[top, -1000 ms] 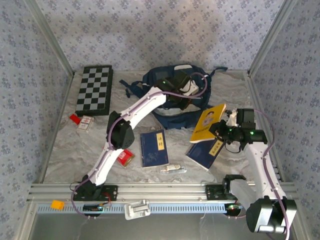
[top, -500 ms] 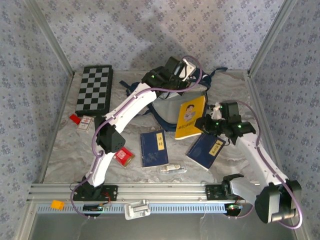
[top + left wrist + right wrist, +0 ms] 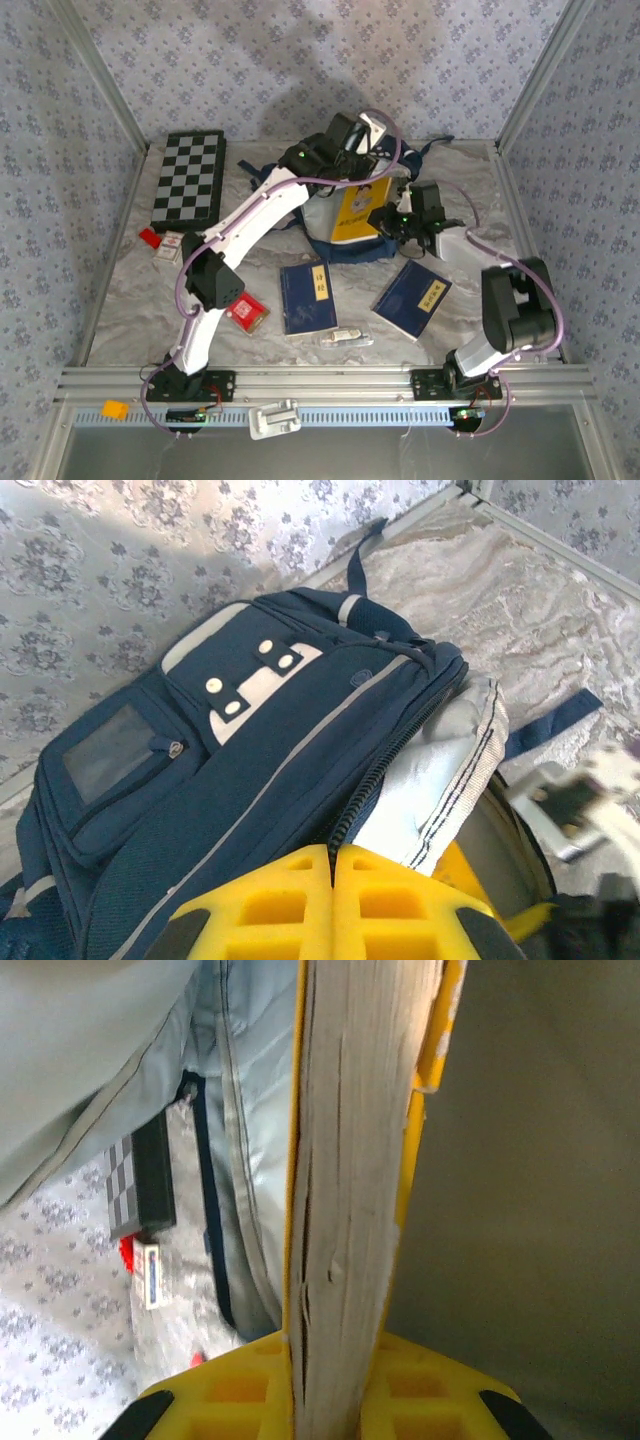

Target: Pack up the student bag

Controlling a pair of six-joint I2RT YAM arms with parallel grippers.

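At the far side, the left gripper [image 3: 332, 856] pinches the backpack's [image 3: 250, 750] zipper edge. The right gripper [image 3: 338, 1345] clamps a yellow book [image 3: 350, 1160] at its opening.

A marble-patterned surface [image 3: 130, 300] is seen. A chessboard [image 3: 189, 180] is laid flat at its far left, with a small red piece [image 3: 149, 237] and a card pack [image 3: 172, 248] just in front of it. The student bag [image 3: 350, 250] is set at the back centre. Nearer the front, a left dark blue book [image 3: 308, 296], a right dark blue book [image 3: 412, 298], a red box [image 3: 246, 313] and a small pale object [image 3: 345, 339] are spread apart.
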